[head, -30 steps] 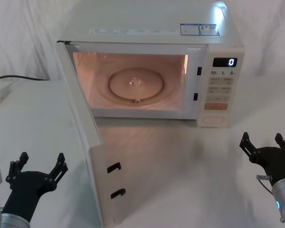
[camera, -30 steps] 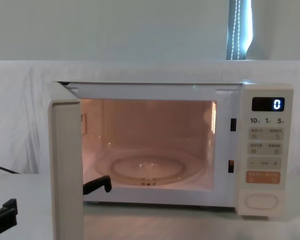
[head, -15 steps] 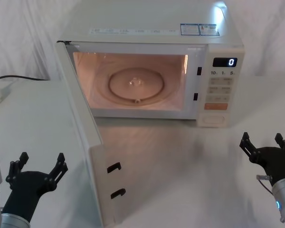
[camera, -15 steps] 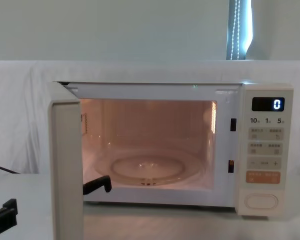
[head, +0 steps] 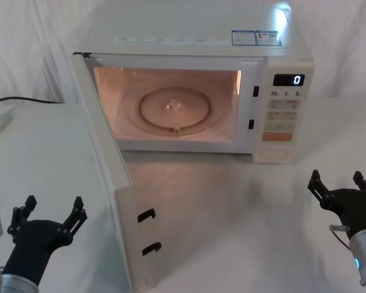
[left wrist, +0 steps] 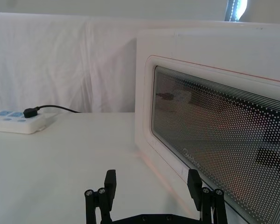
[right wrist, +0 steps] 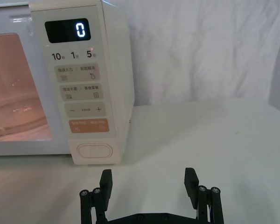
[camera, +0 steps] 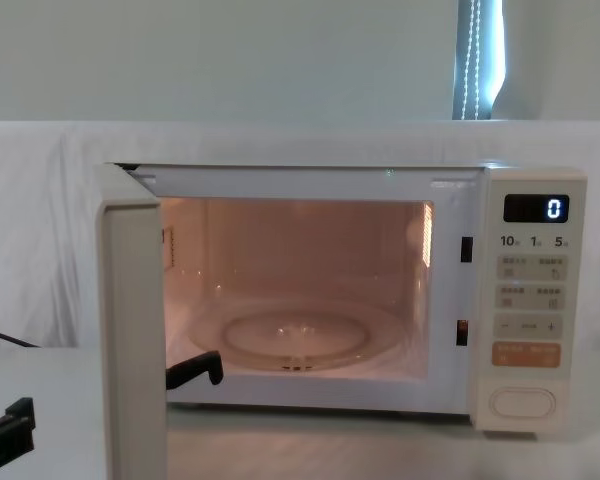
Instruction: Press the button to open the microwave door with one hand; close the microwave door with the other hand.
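The cream microwave (head: pixel 195 36) stands at the back of the table with its cavity lit and its glass turntable (head: pixel 174 108) showing. The microwave door (head: pixel 110 183) is swung wide open toward me on its left hinge; its dark dotted window (left wrist: pixel 219 135) faces my left wrist camera. The pill-shaped button (right wrist: pixel 95 151) sits at the bottom of the control strip, also visible as the button (head: pixel 274 155) and the button (camera: pixel 523 402). My left gripper (head: pixel 47 215) is open, low at the near left, outside the door. My right gripper (head: pixel 343 185) is open, near right, short of the button.
A white power strip (left wrist: pixel 16 122) with a black plug and cable lies on the table at the far left. The display (right wrist: pixel 67 31) reads 0. White cloth hangs behind the table. Bare tabletop (head: pixel 232 226) lies between the door and my right gripper.
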